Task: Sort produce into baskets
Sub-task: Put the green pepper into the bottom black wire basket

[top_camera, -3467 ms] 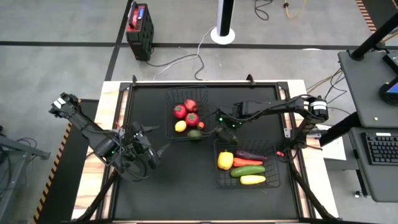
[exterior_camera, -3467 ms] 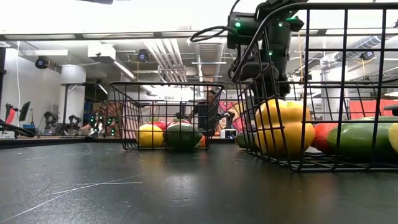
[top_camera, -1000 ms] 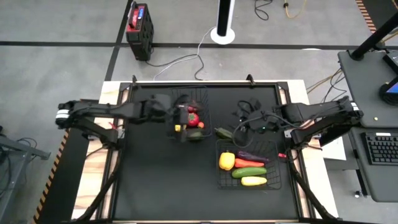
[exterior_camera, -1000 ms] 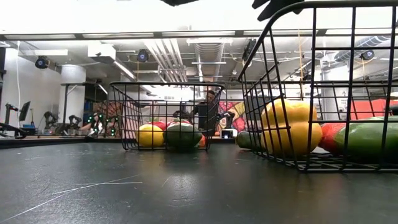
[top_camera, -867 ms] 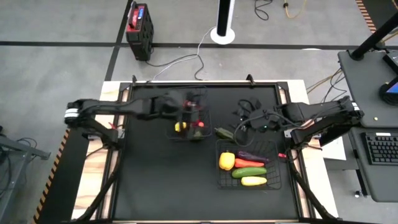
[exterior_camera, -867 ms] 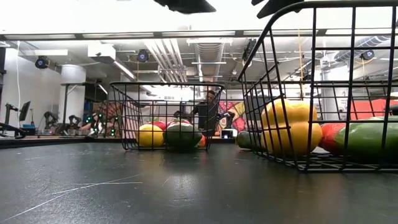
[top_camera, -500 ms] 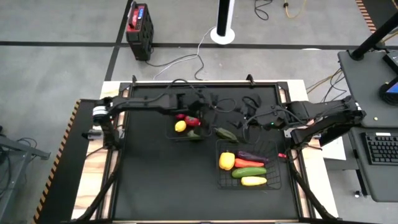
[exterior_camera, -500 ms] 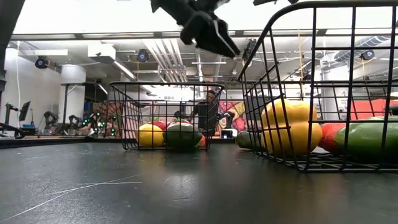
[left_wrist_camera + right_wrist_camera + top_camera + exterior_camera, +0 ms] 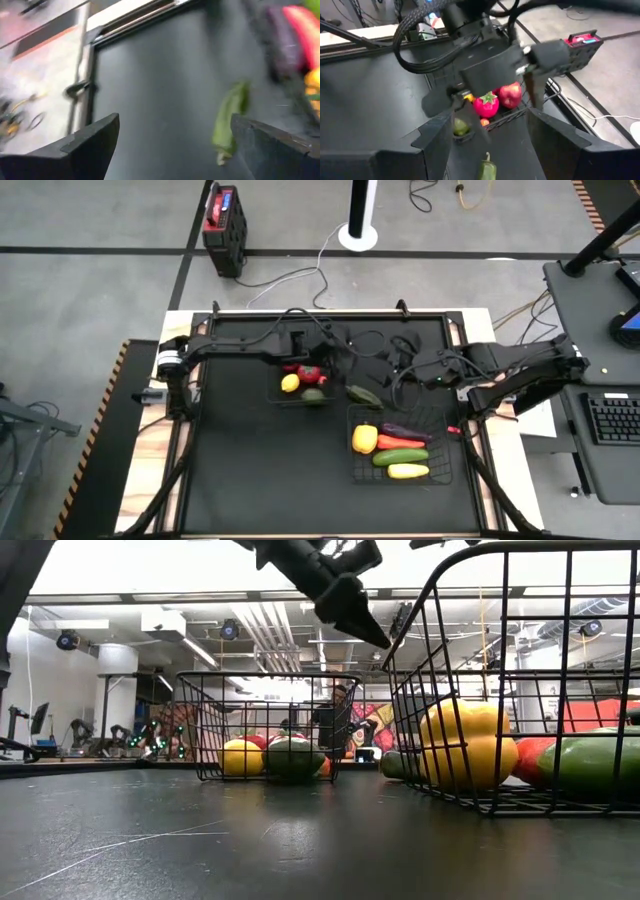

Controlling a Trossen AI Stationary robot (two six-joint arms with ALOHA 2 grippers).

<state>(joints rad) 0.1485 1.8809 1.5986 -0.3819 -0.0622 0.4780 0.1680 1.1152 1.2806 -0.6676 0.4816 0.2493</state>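
Evidently the sorting is nearly complete. One black wire-grid basket near table centre holds red, yellow and green round toy produce; a second black wire basket at its four o'clock holds long vegetables and a yellow pepper. One dark green elongated vegetable remains loose on the black mat between them. Left gripper hovers at its eleven o'clock, jaws apart, empty. Right gripper waits at its one o'clock, jaws apart, empty.

floor: grey concrete, black tape lines | red case | ceiling ducts
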